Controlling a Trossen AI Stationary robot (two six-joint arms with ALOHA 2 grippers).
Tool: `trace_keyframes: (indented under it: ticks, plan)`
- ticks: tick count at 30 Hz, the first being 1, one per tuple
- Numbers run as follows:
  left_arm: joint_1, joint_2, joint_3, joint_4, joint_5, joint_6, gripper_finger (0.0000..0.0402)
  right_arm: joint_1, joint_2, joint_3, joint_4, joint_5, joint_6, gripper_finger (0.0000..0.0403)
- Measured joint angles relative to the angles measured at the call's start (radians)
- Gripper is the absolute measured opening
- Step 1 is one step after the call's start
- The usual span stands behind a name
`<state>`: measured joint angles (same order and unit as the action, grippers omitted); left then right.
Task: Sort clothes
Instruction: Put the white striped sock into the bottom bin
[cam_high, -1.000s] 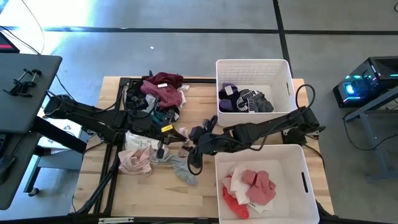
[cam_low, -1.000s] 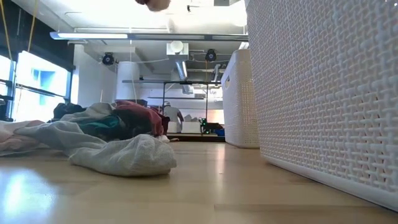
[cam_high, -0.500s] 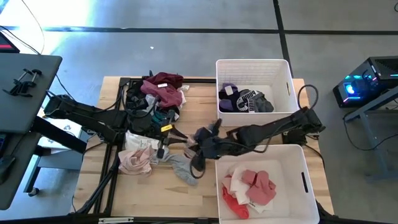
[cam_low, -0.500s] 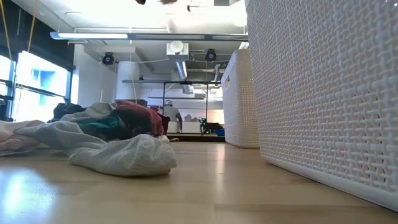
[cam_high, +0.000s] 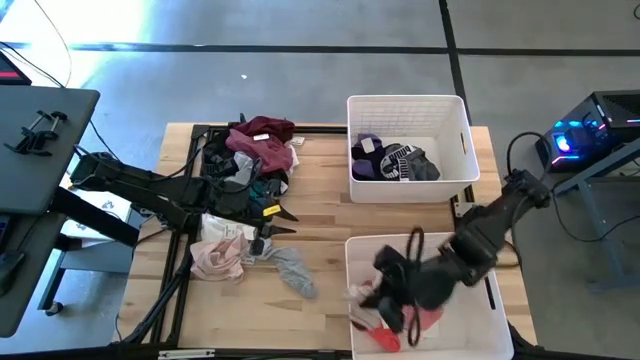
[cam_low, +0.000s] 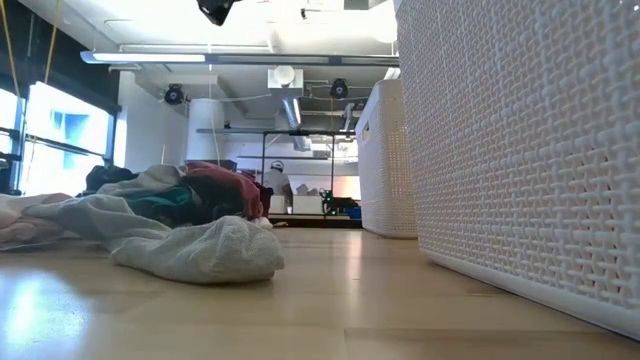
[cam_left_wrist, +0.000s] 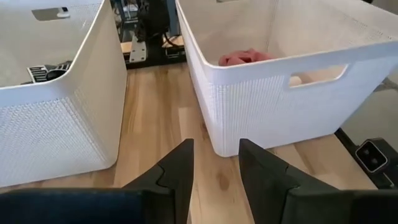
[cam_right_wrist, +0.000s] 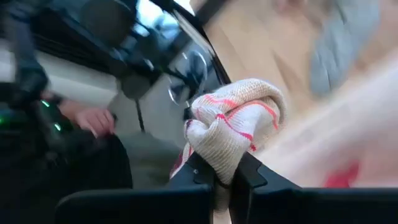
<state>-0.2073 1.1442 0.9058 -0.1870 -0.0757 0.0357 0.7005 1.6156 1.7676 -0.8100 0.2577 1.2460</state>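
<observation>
Right wrist view shows my right gripper (cam_right_wrist: 222, 169) clamped shut on a cream knit piece with red stripes (cam_right_wrist: 235, 120), bunched into a lump just ahead of my fingers (cam_right_wrist: 252, 177). Its long axis runs straight out from my jaws and it points away from my wrist, with a fold drooping to one side. From above, this same gripper (cam_high: 385, 296) hangs over the near white bin (cam_high: 497, 325), just above the pink and red garments (cam_high: 428, 318) lying in it. I judge this to be the carry-and-drop step: the striped piece belongs with the light and red things below me, so my next move calls for lowering a little, keeping inside the bin's walls, and parting my fingers so the cloth falls free and does not catch on the rim.

Farther off, my left gripper (cam_left_wrist: 216, 163) sits high over the bare wood, its fingers (cam_left_wrist: 180, 163) standing apart with nothing between them, pointing at the gap between the two bins. Behind and beside it lie the unsorted clothes: a grey piece (cam_high: 295, 268) and a pale pink one (cam_high: 218, 259) close by, then the maroon and dark heap (cam_high: 255, 150) beyond. Farthest from me, the other white bin (cam_high: 407, 108) holds purple and dark striped garments (cam_high: 392, 162).
</observation>
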Motion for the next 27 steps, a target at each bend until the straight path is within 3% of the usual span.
trace_keyframes:
  ticks: [9,18,22,27]
  plan:
    - [0.0,0.0,0.0,-0.012,-0.002,-0.005,0.0117,0.115,0.082,-0.002,-0.367,-0.011,0.402,0.0004]
    - [0.0,0.0,0.0,-0.01,-0.018,-0.01,0.0117,0.105,0.183,-0.002,-0.481,-0.053,0.435,0.0008]
    - [0.0,0.0,0.0,-0.01,-0.018,-0.038,0.0117,0.092,0.21,-0.002,-0.533,-0.062,0.5,0.0039]
    - [-0.001,0.0,0.0,-0.01,-0.018,-0.051,0.0117,0.064,0.201,-0.002,-0.537,-0.136,0.587,0.0109]
